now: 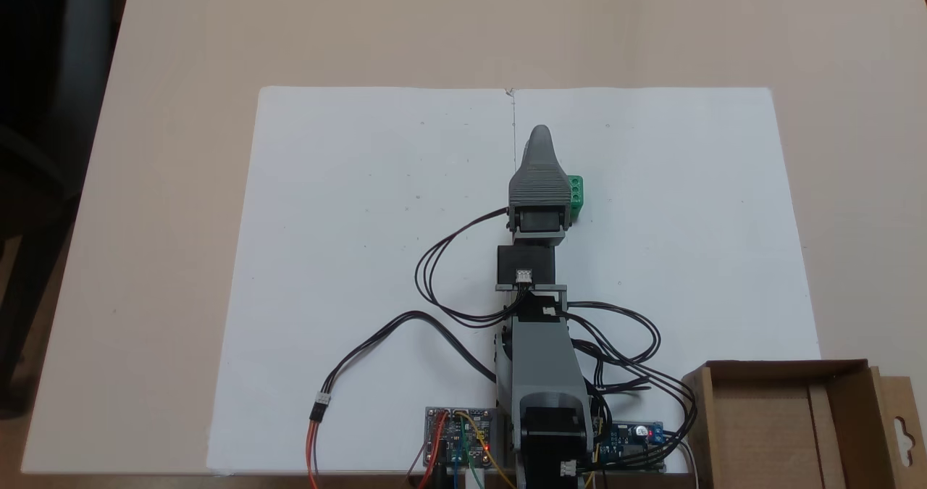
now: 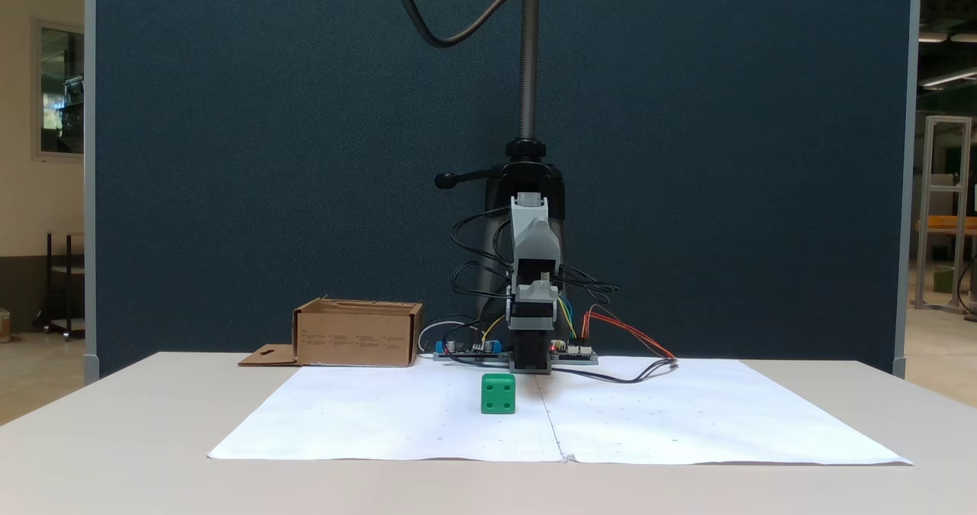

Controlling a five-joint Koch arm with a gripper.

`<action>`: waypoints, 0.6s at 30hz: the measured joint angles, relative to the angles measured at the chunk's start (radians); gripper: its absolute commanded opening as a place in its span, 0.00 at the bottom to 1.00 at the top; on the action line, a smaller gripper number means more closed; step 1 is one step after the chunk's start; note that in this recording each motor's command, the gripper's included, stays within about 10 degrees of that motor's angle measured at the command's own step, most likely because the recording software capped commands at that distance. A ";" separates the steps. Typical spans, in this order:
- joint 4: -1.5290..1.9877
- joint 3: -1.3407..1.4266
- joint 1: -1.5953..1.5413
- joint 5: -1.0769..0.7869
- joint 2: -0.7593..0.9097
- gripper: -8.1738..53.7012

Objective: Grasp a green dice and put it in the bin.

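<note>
Nearest the front camera, the green dice [image 2: 498,393] sits on the white paper sheets [image 2: 397,416] that cover the middle of the table [image 2: 114,439], just left of the seam where the two sheets meet, showing a four-pip face. Nothing lies on the paper around it.

Behind the dice in that view stands the arm, folded high, with its gripper [image 2: 532,229] raised well above the paper. From above, the gripper [image 1: 539,135] reaches out over the seam and its grey body covers the dice's left part; only the right edge of the green dice [image 1: 576,195] shows, with three pips in a row. The two jaws lie one behind the other for both cameras, so whether the pincer is spread or closed cannot be told; it holds nothing visible.

Further back from the dice, black cables [image 1: 442,272] loop from the arm across the paper, and small circuit boards [image 1: 460,437] flank the arm's base.

Beyond those, off the paper's corner, the bin [image 2: 357,333] stands open-topped; from above the bin [image 1: 782,416] shows a bare cardboard floor and a side flap with a hang-tab cutout.

Farthest back, a dark blue partition [image 2: 229,156] rises behind the table.
</note>
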 measured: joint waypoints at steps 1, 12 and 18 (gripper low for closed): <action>-0.037 0.000 0.041 0.002 0.000 0.86; -0.055 0.000 0.055 0.000 0.000 0.86; -0.055 0.002 0.046 0.000 0.000 0.86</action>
